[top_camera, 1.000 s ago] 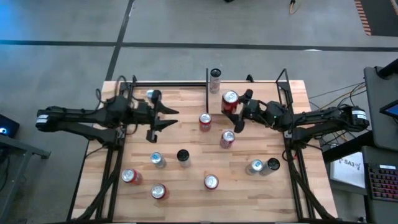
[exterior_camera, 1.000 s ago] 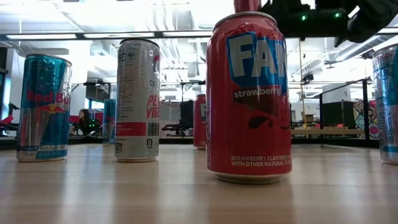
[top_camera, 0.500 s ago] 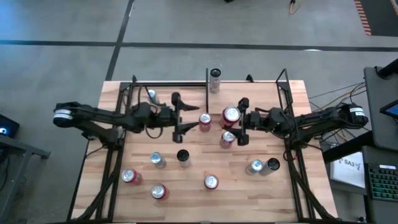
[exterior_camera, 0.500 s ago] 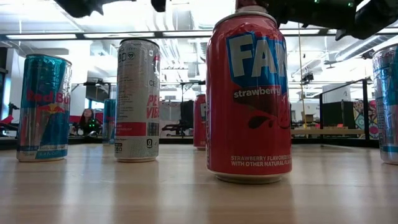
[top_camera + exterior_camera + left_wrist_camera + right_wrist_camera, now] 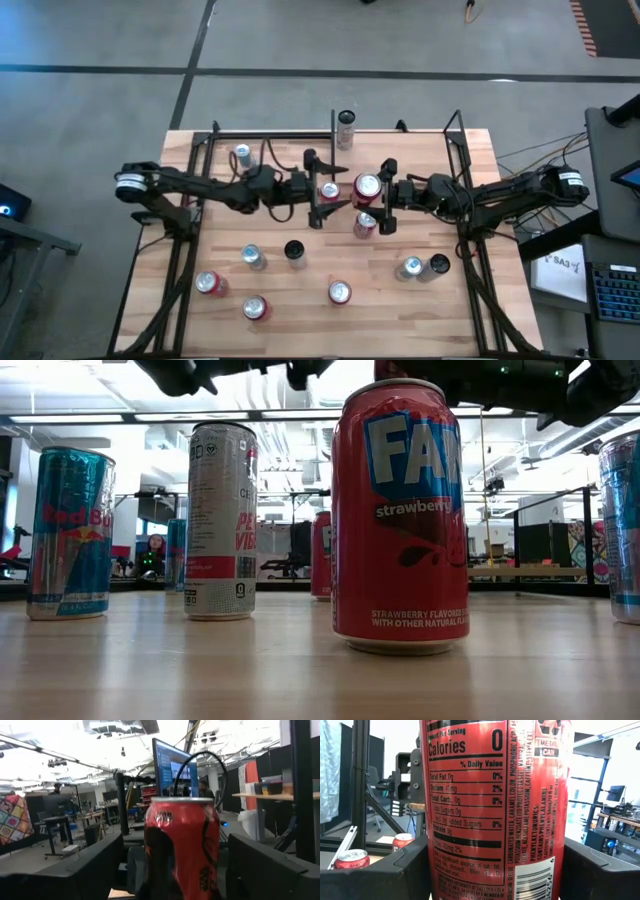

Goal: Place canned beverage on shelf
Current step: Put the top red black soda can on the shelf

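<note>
Left claw [image 5: 322,190] first: fingers spread wide, facing a red-and-black can [image 5: 330,191] held up by the right claw. In the wrist view we see daylight btwn that can [image 5: 182,845] and both fingers [image 5: 75,870], so no pinch.

Right claw [image 5: 377,192] next, facing it from the other side: pressed onto that red can [image 5: 368,186], both fingers hard against its label [image 5: 495,805]. The two claws are v. close, tips almost meeting, just the one red can between them.

Tight on the near side too: another red can [image 5: 365,222] sits right under the right claw's near finger. Toward the far edge we get more room, bare wood up to the shelf [image 5: 400,132], whose black rods and posts run along the table's back edge. A white can [image 5: 346,128] stands by the middle post. The held can is well short of that frame.

Further out: a silver can [image 5: 241,154] back-left and a black can [image 5: 294,250] nearer. At table level a strawberry Fanta [image 5: 400,520] looms up front.
</note>
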Motion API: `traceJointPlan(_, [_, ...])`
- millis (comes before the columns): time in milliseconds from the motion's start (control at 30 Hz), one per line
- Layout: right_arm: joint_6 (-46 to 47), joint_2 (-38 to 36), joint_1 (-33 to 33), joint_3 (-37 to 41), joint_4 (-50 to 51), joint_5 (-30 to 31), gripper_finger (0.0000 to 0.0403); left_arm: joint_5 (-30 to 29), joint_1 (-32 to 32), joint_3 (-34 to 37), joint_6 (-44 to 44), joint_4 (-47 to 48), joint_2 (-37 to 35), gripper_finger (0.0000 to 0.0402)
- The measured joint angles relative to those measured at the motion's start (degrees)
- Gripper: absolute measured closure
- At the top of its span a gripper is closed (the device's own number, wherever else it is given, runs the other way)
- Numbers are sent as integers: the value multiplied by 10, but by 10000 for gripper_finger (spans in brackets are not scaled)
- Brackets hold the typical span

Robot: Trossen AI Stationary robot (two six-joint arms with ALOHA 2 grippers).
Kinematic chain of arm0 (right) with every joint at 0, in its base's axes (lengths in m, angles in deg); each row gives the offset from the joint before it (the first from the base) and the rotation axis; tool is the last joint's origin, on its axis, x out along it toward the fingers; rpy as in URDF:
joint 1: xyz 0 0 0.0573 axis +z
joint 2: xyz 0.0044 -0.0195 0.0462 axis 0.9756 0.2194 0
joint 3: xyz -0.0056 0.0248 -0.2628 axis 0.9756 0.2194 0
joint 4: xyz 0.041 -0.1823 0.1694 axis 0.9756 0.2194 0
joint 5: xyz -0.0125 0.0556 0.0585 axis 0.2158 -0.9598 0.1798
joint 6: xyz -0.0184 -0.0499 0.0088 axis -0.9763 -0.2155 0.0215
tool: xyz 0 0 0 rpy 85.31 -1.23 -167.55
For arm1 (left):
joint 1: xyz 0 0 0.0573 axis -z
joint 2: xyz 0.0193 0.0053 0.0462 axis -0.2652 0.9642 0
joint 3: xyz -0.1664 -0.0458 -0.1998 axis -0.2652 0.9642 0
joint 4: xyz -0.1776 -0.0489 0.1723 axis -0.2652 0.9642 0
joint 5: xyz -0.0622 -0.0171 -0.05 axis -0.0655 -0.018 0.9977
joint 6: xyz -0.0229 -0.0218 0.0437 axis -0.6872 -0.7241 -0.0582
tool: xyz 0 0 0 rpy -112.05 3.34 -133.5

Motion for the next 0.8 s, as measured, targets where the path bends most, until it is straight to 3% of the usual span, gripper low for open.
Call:
traceJointPlan(167, [0,0,0,0,4,0,108,28,0,-24,-15,3,35,56])
traceJointPlan(633, [-1,0,0,0,22,23,108,26,-1,-82,-29,14,100,56])
traceJointPlan(800, [-1,0,1,0,28,25,108,25,-1,-94,-25,29,109,85])
